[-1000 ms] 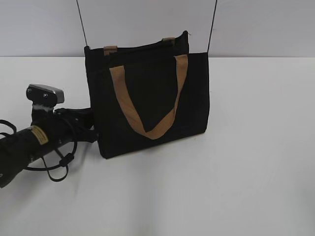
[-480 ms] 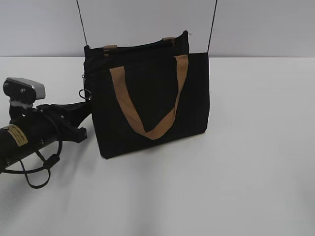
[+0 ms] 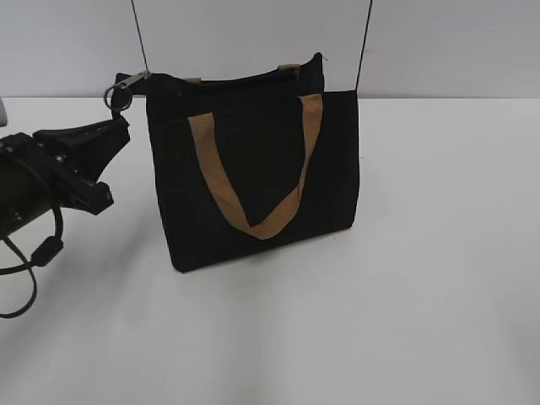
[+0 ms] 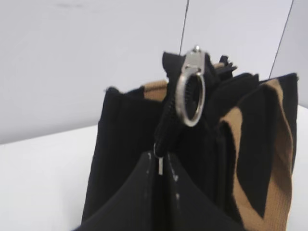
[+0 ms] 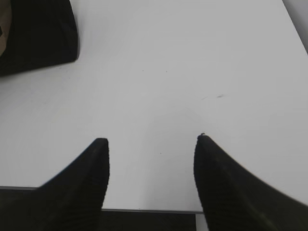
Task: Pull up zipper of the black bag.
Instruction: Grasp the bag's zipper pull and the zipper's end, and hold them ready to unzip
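The black bag point(image 3: 253, 169) stands upright on the white table, with tan strap handles point(image 3: 257, 226) and thin black cords point(image 3: 364, 42) running up. My left gripper point(image 3: 118, 128) is at the bag's upper left corner. In the left wrist view its jaws point(image 4: 161, 158) are shut on the small silvery pull tab point(image 4: 160, 166) of the zipper point(image 4: 168, 118). A metal ring point(image 3: 118, 94) hangs from the zip's end tail above the jaws and also shows in the left wrist view point(image 4: 190, 96). My right gripper point(image 5: 151, 142) is open and empty over bare table, with a bag corner point(image 5: 38, 33) at its far left.
The white table point(image 3: 422, 253) stretches to the right of and in front of the bag. A grey wall stands behind. The table's front edge point(image 5: 144, 210) lies just under the right gripper. The left arm's cables point(image 3: 25, 261) loop at the left.
My left gripper moved left and up from the bag's lower left side to its upper left corner. The metal ring and zip end rose with it.
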`<state>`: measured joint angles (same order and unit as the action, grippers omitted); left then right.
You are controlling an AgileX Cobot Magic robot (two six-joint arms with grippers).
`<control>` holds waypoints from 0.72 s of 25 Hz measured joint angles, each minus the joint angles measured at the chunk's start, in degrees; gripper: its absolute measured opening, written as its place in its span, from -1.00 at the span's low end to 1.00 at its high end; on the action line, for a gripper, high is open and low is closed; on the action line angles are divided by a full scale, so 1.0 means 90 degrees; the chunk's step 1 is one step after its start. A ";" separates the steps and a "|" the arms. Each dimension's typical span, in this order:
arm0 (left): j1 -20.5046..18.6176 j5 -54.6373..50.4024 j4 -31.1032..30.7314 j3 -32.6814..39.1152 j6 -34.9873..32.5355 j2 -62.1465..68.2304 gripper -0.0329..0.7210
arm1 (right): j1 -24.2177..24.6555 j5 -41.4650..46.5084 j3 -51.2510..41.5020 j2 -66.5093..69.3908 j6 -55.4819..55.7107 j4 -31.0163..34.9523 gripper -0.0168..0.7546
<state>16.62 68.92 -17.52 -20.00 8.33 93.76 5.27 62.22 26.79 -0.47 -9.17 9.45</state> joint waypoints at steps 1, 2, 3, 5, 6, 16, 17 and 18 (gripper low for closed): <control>0.0000 -0.0058 -0.0049 0.0016 0.0000 -0.0160 -0.91 | 0.0000 0.0000 0.0000 0.0000 0.0000 0.0013 0.16; 0.0000 -0.0142 -0.0119 0.0028 0.0000 -0.0344 -0.91 | 0.0000 0.0000 0.0000 0.0000 0.0000 0.0019 0.16; 0.0000 -0.0262 -0.0192 0.0028 0.0004 -0.0525 -0.91 | 0.0000 -0.0006 0.0000 0.0000 0.0000 0.0025 0.16; 0.0000 -0.0536 -0.0235 0.0028 0.0007 -0.0840 -0.91 | 0.0000 -0.0006 0.0000 0.0000 0.0000 0.0024 0.16; 0.0000 -0.0703 -0.0243 0.0028 0.0013 -0.1005 -0.91 | 0.0000 -0.0006 0.0000 0.0000 0.0000 0.0024 0.16; 0.0000 -0.1384 -0.0725 0.0028 0.0728 -0.1706 -0.91 | 0.0000 -0.0084 0.0000 0.0000 -0.0270 0.0661 0.16; 0.0000 -0.1384 -0.0794 0.0028 0.0840 -0.1706 -0.91 | 0.0000 -0.0084 0.0000 0.0029 -0.0439 0.0795 0.16; 0.0000 -0.1384 -0.0826 0.0028 0.0924 -0.1725 -0.91 | 0.0000 -0.0084 0.0000 0.0099 -0.0652 0.0966 0.16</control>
<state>16.62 56.46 -24.96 -19.75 16.65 78.24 5.27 61.47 26.79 0.42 -15.03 18.15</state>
